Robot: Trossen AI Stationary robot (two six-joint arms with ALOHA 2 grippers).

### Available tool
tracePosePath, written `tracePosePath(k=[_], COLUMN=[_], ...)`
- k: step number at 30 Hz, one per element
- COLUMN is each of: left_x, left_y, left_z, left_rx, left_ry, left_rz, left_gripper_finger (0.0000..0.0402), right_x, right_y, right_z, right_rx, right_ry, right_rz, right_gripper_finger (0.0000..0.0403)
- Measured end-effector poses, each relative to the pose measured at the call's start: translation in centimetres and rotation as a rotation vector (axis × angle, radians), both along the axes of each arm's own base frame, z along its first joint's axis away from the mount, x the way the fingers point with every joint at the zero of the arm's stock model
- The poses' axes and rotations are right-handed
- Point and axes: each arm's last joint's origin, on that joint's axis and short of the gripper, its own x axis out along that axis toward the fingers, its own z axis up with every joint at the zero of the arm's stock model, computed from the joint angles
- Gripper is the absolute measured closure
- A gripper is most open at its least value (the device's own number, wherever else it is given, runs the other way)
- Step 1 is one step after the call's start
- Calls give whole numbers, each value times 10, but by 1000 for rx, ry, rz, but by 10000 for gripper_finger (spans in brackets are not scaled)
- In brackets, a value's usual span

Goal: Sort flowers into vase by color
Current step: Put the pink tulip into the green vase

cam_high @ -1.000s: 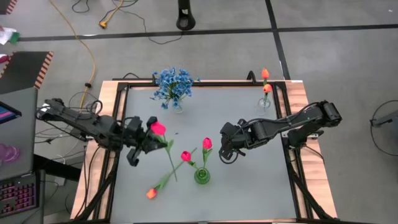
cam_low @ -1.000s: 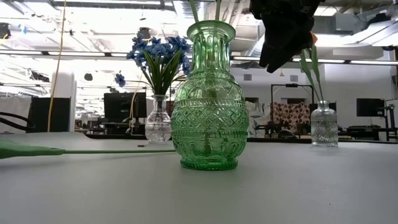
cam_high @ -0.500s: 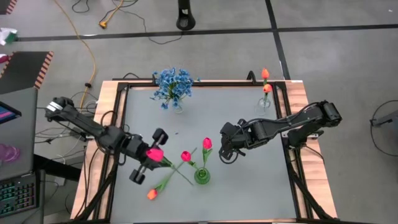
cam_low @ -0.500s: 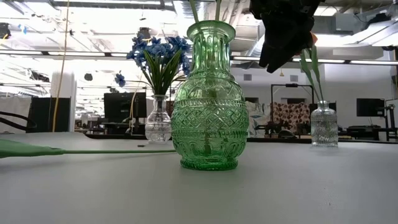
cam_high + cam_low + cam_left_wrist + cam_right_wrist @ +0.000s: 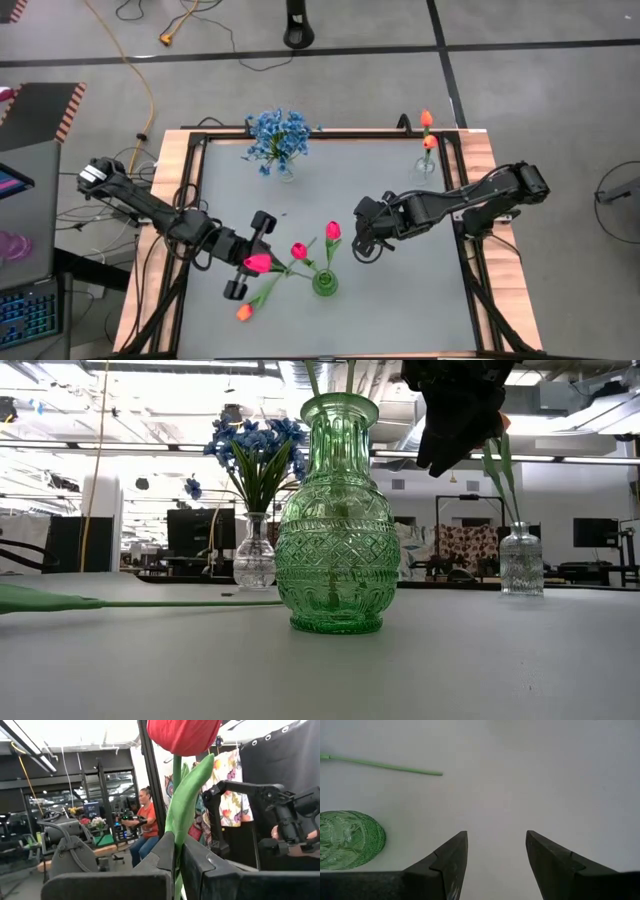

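Note:
My left gripper (image 5: 250, 263) is shut on a pink-red tulip (image 5: 258, 263), left of the green glass vase (image 5: 324, 284). In the left wrist view the bloom (image 5: 183, 734) stands above the fingers. The vase (image 5: 335, 510) holds two pink-red tulips (image 5: 299, 251) (image 5: 333, 231) by their stems. An orange tulip (image 5: 243, 311) lies flat on the table, its stem (image 5: 170, 603) pointing past the vase. Blue blossoms (image 5: 278, 136) stand in a clear vase at the far edge. My right gripper (image 5: 362, 246) hovers open, right of the green vase. My left gripper pinches the tulip's green stem and leaf (image 5: 180, 822) a little below the bloom, between its two fingers (image 5: 161, 854). The fingers come level from the table's left and lie across the stem. The tulip is lifted clear, bloom on top; its lower stem slants out from the fingers toward the vase.
A small clear vase (image 5: 428, 160) with orange tulips (image 5: 427, 120) stands at the far right corner. The right wrist view shows bare table (image 5: 520, 780) under my right gripper (image 5: 496, 836), with the green vase (image 5: 347, 840) off to one side. A person sits in the room beyond the table.
My left gripper has moved toward the table's near edge and to the right, toward the green vase, turning its wrist on the way. The held tulip came along: its stem still shows from above, slanting toward the vase, and the bloom is nearer the vase.

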Motion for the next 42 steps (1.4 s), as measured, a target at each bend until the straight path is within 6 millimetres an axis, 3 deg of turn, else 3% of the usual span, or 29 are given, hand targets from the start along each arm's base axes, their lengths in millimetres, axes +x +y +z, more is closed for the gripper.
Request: tracePosePath(k=[15,29,42], left_x=[11,27,27], left_y=[-5,-6,-7], left_z=[-17,-43,-44], left_rx=[58,5,9], left_ry=[69,234,244], left_rz=[28,205,194], left_gripper_finger=[401,401,389], right_x=[0,0,0], right_y=[0,0,0], right_z=[0,0,0], right_rx=[0,0,0], right_ry=[-1,-1,-1], right_rz=[0,0,0], right_gripper_finger=[175,175,175])
